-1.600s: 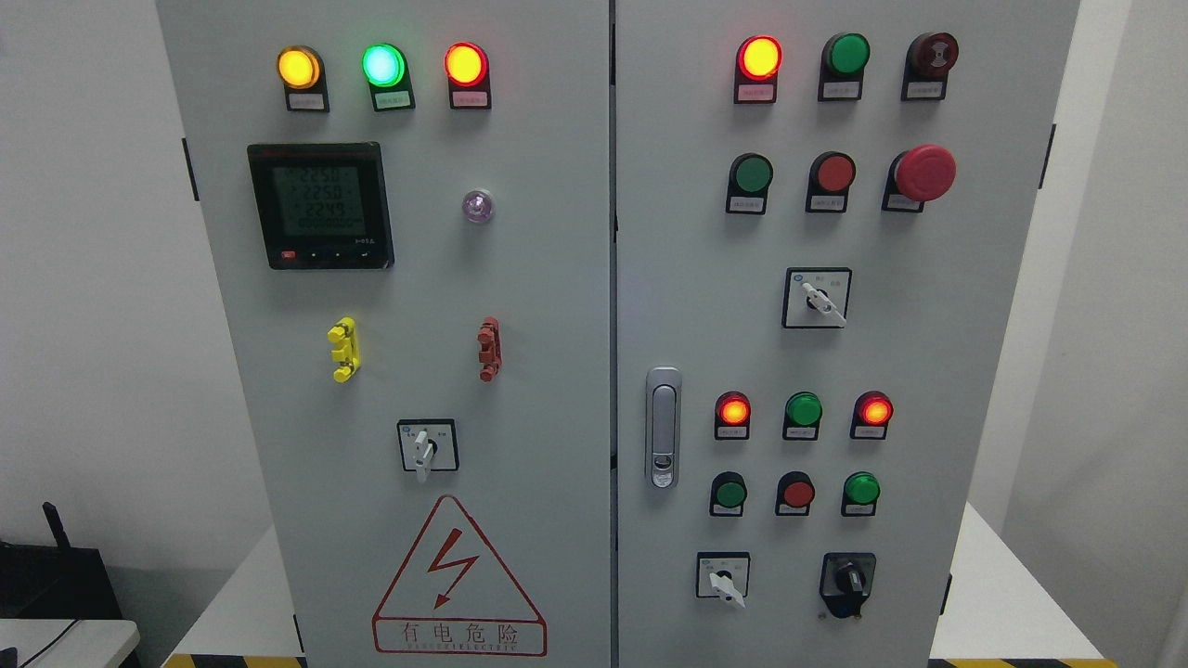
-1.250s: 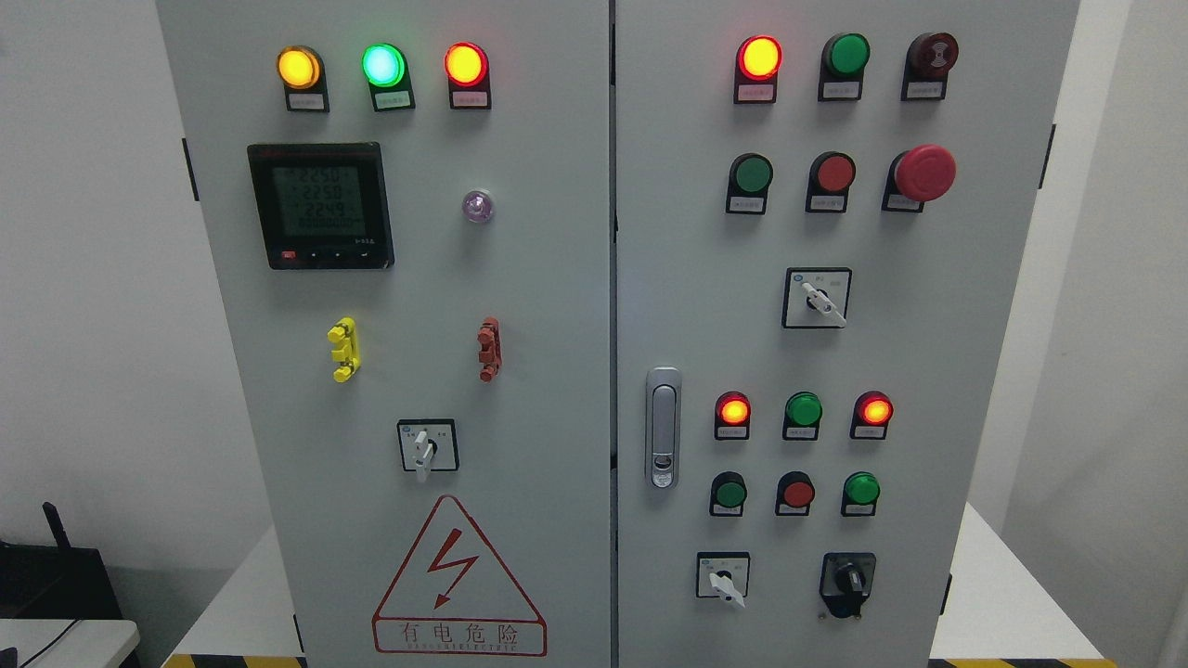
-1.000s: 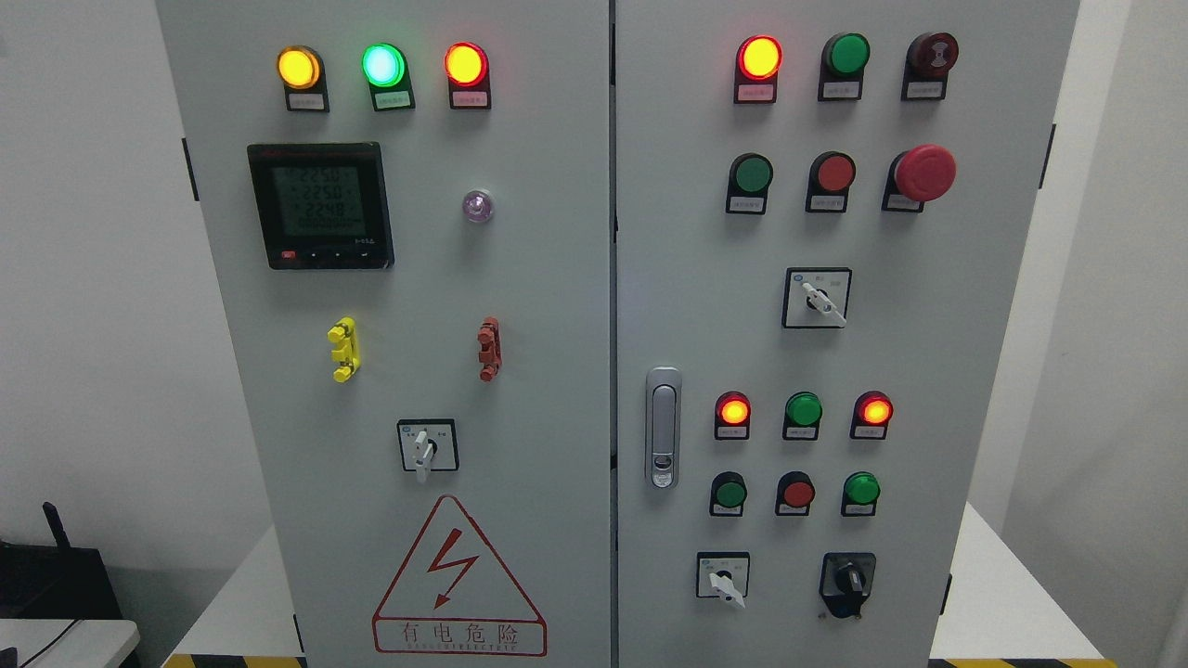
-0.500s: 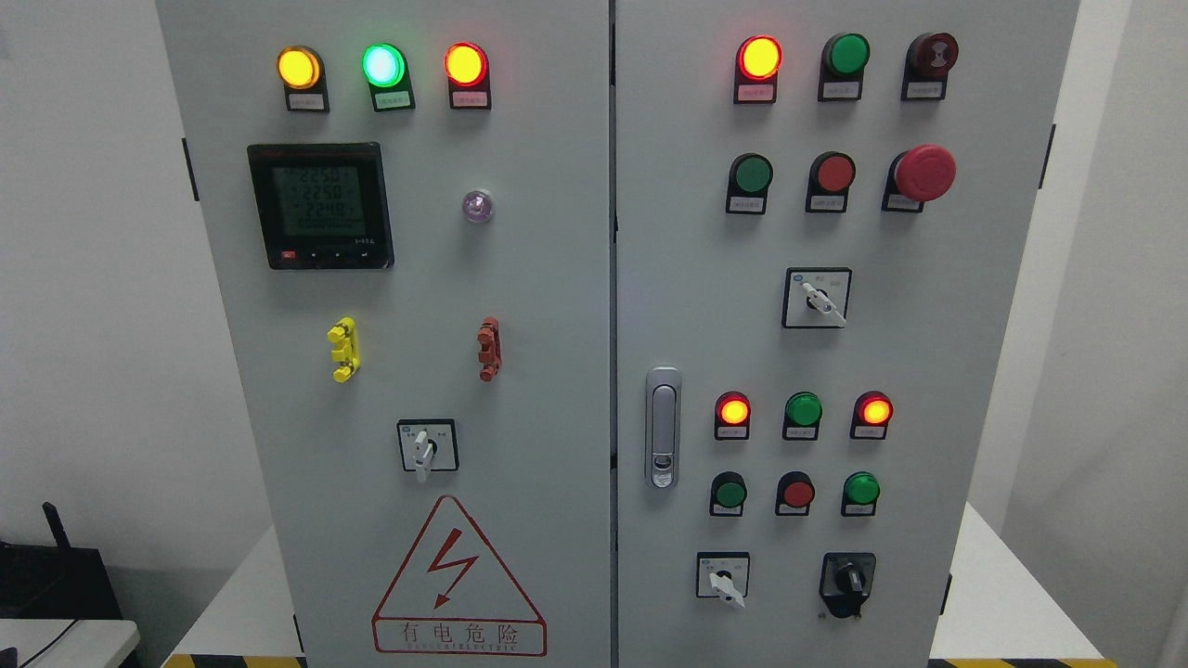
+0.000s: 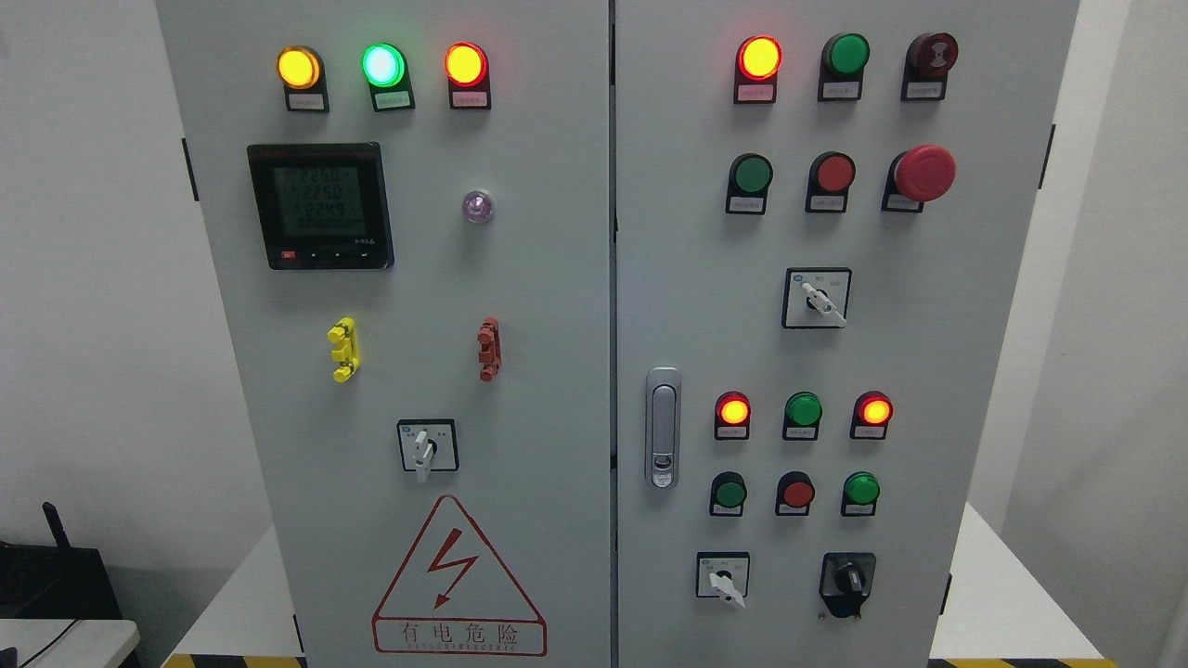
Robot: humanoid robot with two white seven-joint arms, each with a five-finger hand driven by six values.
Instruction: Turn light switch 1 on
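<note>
**Cabinet in front of me, my fingers out of sight**

Neither of my hands shows in the head view, so I cannot tell whether my fingers are spread, curled or holding anything, and nothing on the cabinet (image 5: 520, 278) is being touched. With no fingers to measure from, I can only place things on the panel itself.

Which control is light switch 1 I cannot tell; the labels are too small to read. On the left door there is one white-handled rotary switch (image 5: 427, 446), its handle pointing downward, above the red warning triangle (image 5: 458, 577). On the right door a second white-handled rotary switch (image 5: 817, 298) points down to the right, and a third (image 5: 723, 576) sits near the bottom, beside a black knob (image 5: 847, 581).

Three lamps glow at the top of the left door: yellow (image 5: 299, 67), green (image 5: 383, 65), red (image 5: 465, 64). The door handle (image 5: 663, 428) stands upright near the seam. The cabinet stands on a white table (image 5: 1007, 594).
</note>
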